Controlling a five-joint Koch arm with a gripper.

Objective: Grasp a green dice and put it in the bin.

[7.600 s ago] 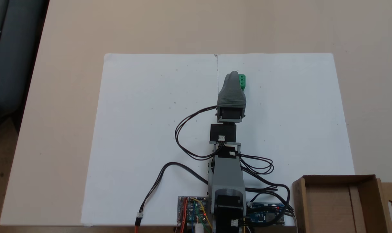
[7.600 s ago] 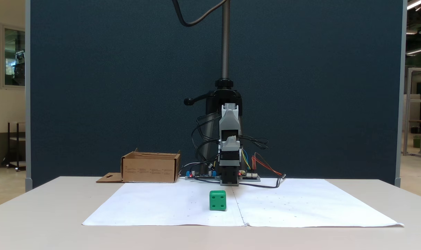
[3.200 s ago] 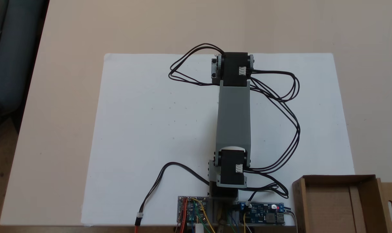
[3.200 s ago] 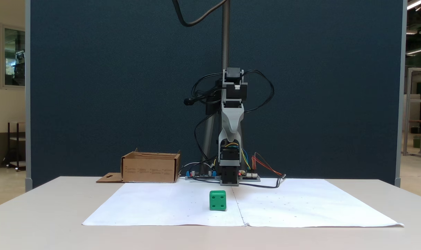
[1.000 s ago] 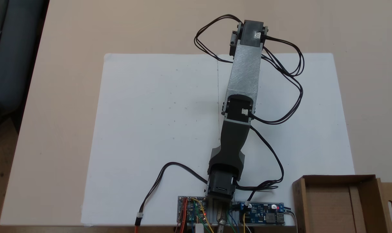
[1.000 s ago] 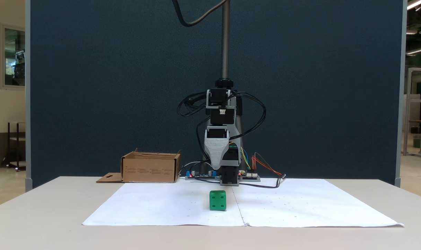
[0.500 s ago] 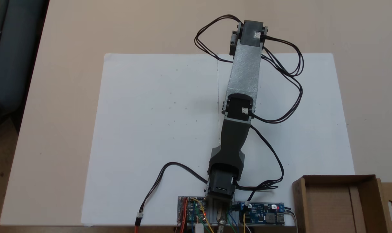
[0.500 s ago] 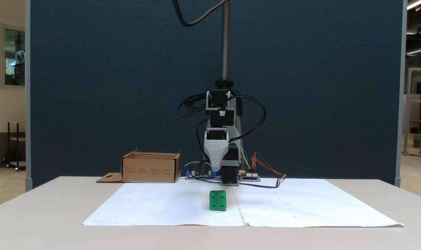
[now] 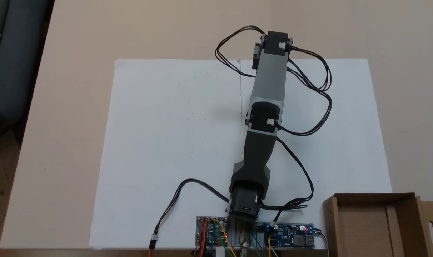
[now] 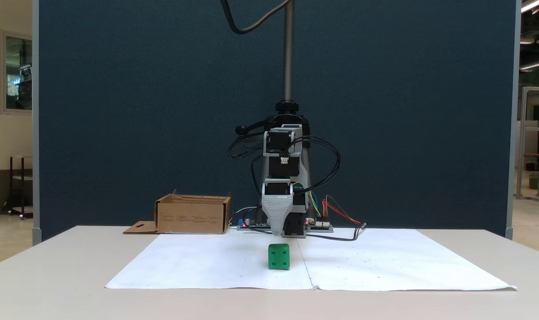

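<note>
The green dice (image 10: 279, 256) rests on the white paper sheet (image 10: 207, 266), just left of its centre crease in a fixed view. My gripper (image 10: 277, 234) points straight down, its grey ribbed jaw tapering to a tip just above the dice's top. A single tip shows, so the jaws' spacing cannot be read. In the fixed view from above, my arm (image 9: 270, 78) reaches far across the sheet and covers the dice. The bin (image 9: 330, 221), a shallow brown cardboard box, stands by my base; it is at the left (image 10: 193, 217) as seen from the front.
Circuit boards (image 9: 289, 238) and loose black cables (image 9: 320, 92) lie around my base and elbow. A dark post (image 10: 288, 49) and a blue partition stand behind. The paper sheet (image 9: 166, 142) covers the middle of the beige table (image 9: 77, 43).
Over the last half second my gripper has come down, its tip now just above the dice. The elbow has dropped and drawn back slightly. Dice and bin stay put.
</note>
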